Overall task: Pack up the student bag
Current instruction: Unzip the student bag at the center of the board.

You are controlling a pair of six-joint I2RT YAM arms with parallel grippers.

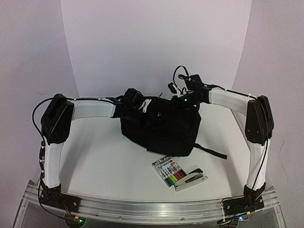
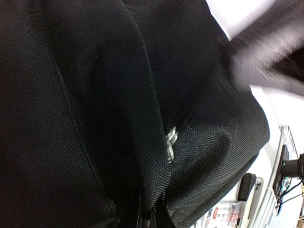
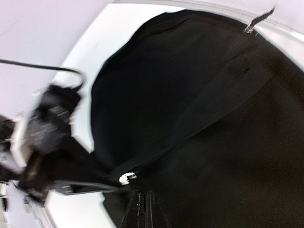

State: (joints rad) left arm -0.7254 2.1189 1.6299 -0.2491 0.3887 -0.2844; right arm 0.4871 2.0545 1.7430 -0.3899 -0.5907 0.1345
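The student bag (image 1: 164, 130), soft and black, stands in the middle of the table with both arms at its top edge. My left gripper (image 1: 141, 115) is at the bag's upper left. In the left wrist view its jaws (image 2: 151, 216) are shut on a fold of black fabric just below a silver zipper pull (image 2: 171, 137). My right gripper (image 1: 179, 102) is at the bag's upper right. In the right wrist view it (image 3: 143, 209) is shut above the bag's fabric beside the zipper pull (image 3: 126, 178). The bag's inside is hidden.
A pack of coloured markers (image 1: 169, 171) and a stapler (image 1: 191, 179) lie on the table in front of the bag, toward the right. A black strap (image 1: 211, 151) trails from the bag's lower right. White walls curve around the back.
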